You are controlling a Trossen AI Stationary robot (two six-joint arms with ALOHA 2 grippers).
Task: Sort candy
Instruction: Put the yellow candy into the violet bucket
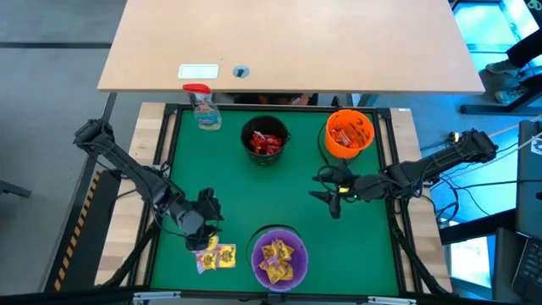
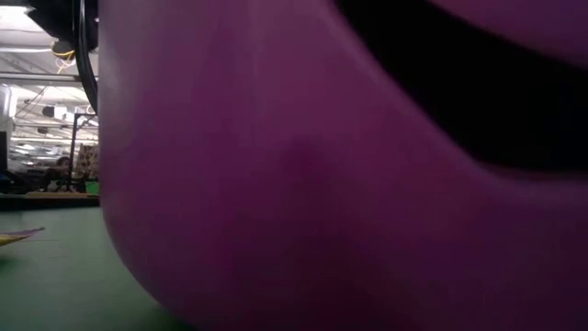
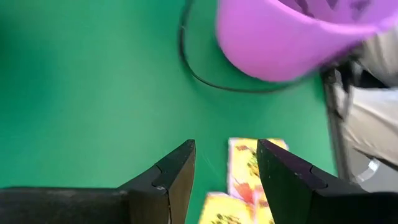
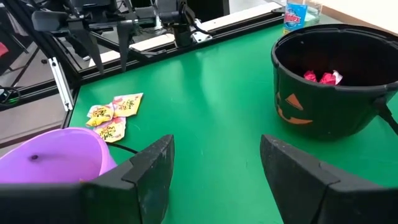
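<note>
Sorting by colour is nearly finished on the green mat (image 1: pixel 254 199): three bowls stand in a triangle, each taking one kind of candy. The black bowl (image 1: pixel 265 140) at the far middle holds red packets (image 1: pixel 264 142), the orange bowl (image 1: pixel 349 134) at the far right holds orange ones (image 1: pixel 345 135), and the purple bowl (image 1: pixel 279 256) at the near edge holds yellow ones (image 1: pixel 276 259). This spacing probably keeps each bowl within reach of one arm or the other.

A few yellow packets (image 1: pixel 217 257) lie loose on the mat, just left of the purple bowl and apart from it; in the right wrist view they show as a small flat cluster (image 4: pixel 114 112). They appear to be the last candy left out, and they belong in the bowl beside them.

The left gripper (image 1: pixel 206 227) hangs just over this cluster, its jaws parted and empty; in the left wrist view one packet (image 3: pixel 245 171) shows in the gap between the fingers (image 3: pixel 177 171), so the pose reads as lining up for a pick.

The right gripper (image 1: pixel 326 188) waits above bare mat between the orange and purple bowls, jaws likewise spread with nothing in them, well clear of the left arm's work.

A spray bottle (image 1: pixel 203 108) stands at the far left corner, out of the way.
</note>
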